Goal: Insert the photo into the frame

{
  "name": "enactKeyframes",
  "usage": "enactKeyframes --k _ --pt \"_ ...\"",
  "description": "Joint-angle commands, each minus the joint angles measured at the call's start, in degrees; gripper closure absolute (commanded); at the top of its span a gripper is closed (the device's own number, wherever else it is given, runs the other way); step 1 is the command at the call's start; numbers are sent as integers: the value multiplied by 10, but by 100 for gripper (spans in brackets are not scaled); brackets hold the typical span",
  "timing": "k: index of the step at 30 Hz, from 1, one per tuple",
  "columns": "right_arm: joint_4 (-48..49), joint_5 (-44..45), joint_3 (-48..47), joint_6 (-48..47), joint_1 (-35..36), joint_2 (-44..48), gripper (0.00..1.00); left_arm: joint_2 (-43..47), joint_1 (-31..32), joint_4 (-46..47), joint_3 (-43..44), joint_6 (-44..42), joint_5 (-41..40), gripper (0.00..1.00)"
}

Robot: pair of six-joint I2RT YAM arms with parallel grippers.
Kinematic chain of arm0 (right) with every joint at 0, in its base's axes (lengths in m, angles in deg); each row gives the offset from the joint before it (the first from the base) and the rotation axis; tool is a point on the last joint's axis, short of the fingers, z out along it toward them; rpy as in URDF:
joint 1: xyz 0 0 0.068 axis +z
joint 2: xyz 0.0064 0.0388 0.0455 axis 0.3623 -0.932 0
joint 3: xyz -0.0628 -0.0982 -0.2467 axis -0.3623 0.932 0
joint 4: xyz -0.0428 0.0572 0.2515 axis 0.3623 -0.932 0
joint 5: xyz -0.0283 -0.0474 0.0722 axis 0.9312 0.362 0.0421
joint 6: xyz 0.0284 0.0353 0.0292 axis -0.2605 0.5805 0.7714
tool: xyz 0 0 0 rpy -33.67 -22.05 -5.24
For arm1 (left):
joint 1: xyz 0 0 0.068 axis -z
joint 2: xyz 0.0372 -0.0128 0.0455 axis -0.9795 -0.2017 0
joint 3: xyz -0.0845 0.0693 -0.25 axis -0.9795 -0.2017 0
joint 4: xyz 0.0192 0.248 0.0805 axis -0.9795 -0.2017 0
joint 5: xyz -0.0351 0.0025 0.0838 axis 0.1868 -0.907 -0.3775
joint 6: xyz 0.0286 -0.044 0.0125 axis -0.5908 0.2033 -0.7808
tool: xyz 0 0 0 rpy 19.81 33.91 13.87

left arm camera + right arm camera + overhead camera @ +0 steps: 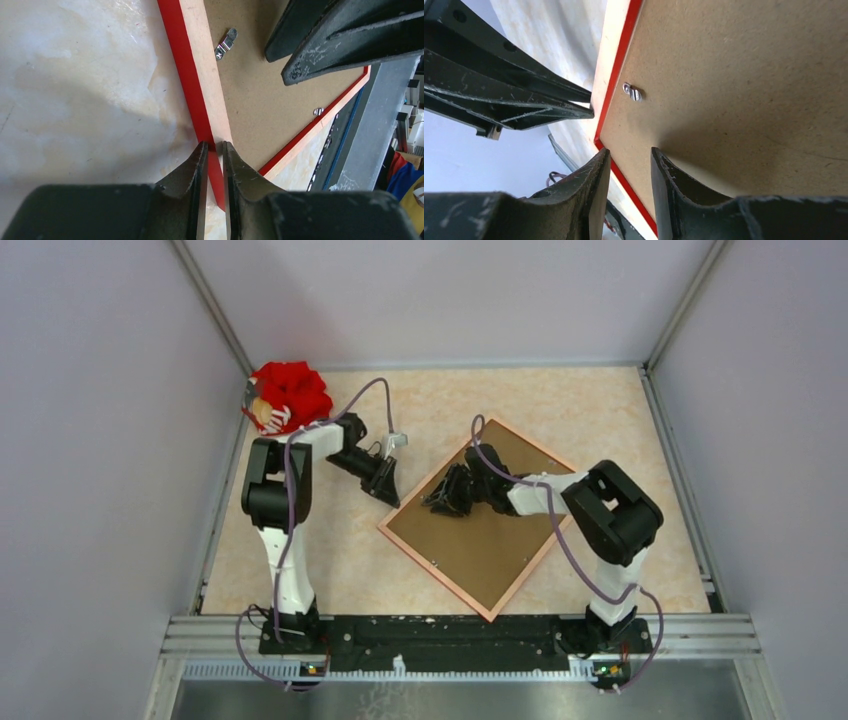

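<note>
Left gripper (215, 146) looks clamped on the frame (202, 65) at its left corner, rail running straight ahead. Right gripper (630, 152) has its fingers apart over the hardboard backing (749, 75).

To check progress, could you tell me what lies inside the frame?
A brown backing panel fills the frame, with metal clips at its edge. Anything beneath, including any photo, is covered.

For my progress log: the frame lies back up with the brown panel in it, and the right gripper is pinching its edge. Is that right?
Not quite. It is the left gripper, not the right one, that pinches the edge of the frame, as the left wrist view shows. The rest holds: the frame lies back up with the brown panel in it.
</note>
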Motion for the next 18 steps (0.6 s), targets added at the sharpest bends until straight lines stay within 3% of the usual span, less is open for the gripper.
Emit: enactKeyframes --k 1,11,18 --pt "11 36 -28 0 -2 6 65 25 0 6 -16 -5 -17 78" --pt "23 29 -62 11 -2 -38 65 28 0 20 -28 -2 -22 78" --pt "-4 50 -47 1 -3 -17 66 27 0 21 -27 -2 -22 78"
